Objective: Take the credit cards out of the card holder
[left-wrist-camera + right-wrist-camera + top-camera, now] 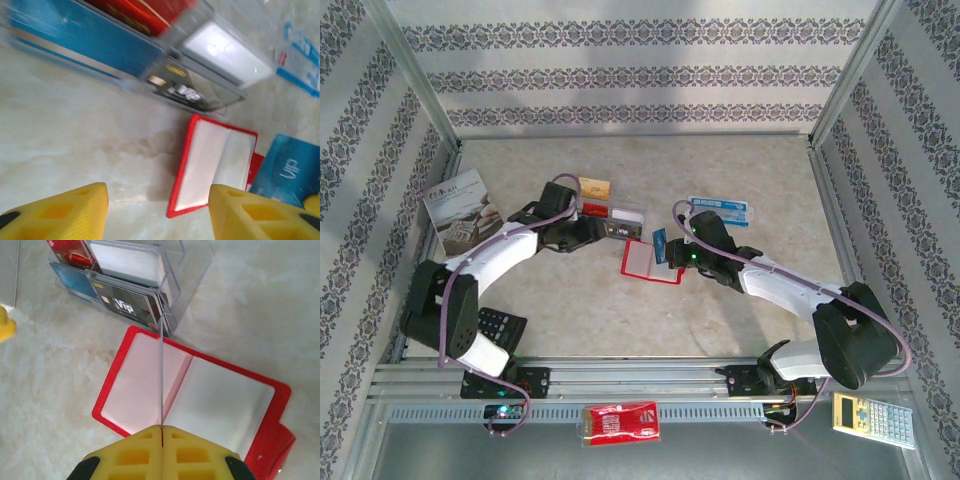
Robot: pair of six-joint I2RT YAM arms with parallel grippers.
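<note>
Card holder (190, 390): blue card (287, 172) looks free

Open in the middle of the table (570, 310), well off every edge. Right gripper (162, 429) clenched on the card, edge-on above it. Left gripper (157, 210) released, empty. Lift straight, dodge clear box (174, 285), lay flat.

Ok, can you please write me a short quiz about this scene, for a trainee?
1. True or false: the holder lies shut.
2. What does the right gripper hold? A) a blue card B) the holder C) nothing
3. Fill in: the left gripper is ___ (open or shut).

Key: 1 false, it lies open; 2 A; 3 open.
</note>
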